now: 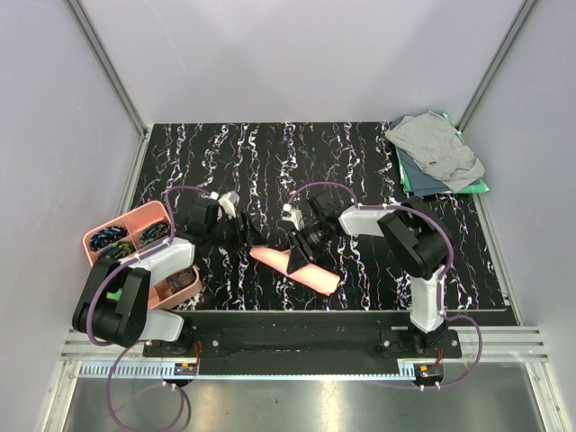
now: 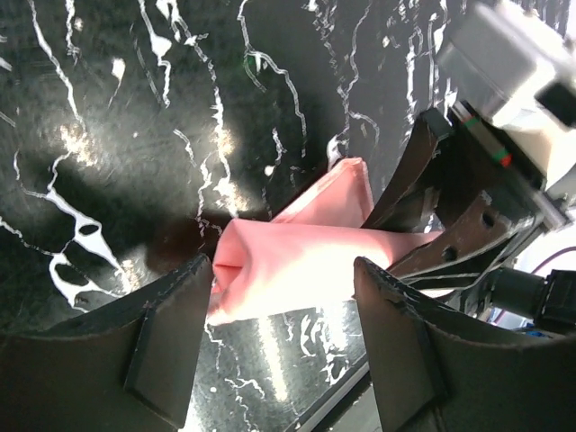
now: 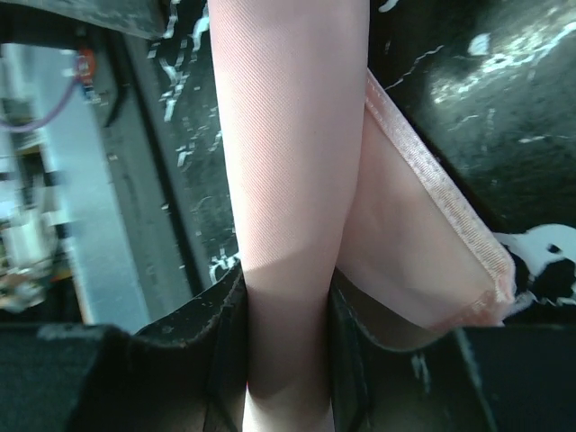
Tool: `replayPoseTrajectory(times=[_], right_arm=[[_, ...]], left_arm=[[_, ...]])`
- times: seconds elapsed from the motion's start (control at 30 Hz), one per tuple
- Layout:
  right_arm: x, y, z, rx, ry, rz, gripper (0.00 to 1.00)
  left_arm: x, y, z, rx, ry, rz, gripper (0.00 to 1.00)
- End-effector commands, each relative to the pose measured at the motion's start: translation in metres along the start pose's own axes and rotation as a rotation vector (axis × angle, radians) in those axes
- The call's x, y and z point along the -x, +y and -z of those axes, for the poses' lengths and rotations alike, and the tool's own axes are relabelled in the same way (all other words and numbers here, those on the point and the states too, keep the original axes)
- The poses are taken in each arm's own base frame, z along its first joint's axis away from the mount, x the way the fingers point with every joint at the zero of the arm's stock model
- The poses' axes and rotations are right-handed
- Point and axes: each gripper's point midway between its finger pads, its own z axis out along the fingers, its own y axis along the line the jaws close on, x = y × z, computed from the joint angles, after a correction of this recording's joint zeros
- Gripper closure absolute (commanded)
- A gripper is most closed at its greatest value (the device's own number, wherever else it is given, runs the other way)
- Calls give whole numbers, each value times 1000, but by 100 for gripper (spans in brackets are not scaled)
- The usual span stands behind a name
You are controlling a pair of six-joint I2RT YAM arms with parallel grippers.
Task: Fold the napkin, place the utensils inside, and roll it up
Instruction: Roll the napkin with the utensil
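At the near left edge of the black marbled table (image 1: 360, 162) sits a pink compartment tray (image 1: 135, 214) with small dark items in its sections; what they are cannot be told. The left arm reaches over it toward the middle.

The left gripper (image 2: 283, 270) has its jaws apart. The left end of the napkin (image 2: 297, 261) lies between them, just beside the left finger (image 2: 171, 351) and reaching behind the right one. They are not pinching it.

The napkin is a salmon-pink roll lying at the near middle of the table, slanting from far left to near right, with a loose flap lying beside the tube.

The right gripper (image 3: 288, 360) is clamped on the roll near the middle of its length. In the right wrist view both fingers (image 3: 216, 342) press against the tube's sides, and the hemmed flap lies flat on the table to the right of them.

At the far right corner a crumpled grey cloth (image 1: 436, 144) lies on top of a green cloth (image 1: 468, 186), well apart from the napkin.
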Motion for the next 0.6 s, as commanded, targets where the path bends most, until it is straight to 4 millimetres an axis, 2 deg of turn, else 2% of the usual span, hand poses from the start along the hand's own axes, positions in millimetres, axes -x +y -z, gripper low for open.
replayPoseTrajectory(times=[0.0, 0.1, 0.27, 0.4, 0.43, 0.57], right_arm=[[11, 27, 8, 221, -6, -78, 60], [12, 25, 9, 260, -9, -109, 60], [15, 20, 13, 294, -19, -143, 59], [16, 13, 11, 279, -21, -163, 58], [16, 10, 11, 263, -24, -163, 57], [23, 2, 14, 158, -46, -148, 45]], left_arm=[[13, -5, -1, -37, -76, -50, 34], [9, -2, -2, -42, -83, -55, 35], [0, -2, -6, -82, -72, -38, 46], [-11, 3, -10, -99, -46, -15, 64], [-11, 3, -11, -96, -48, -15, 71], [-13, 10, -16, -72, -27, -1, 82]])
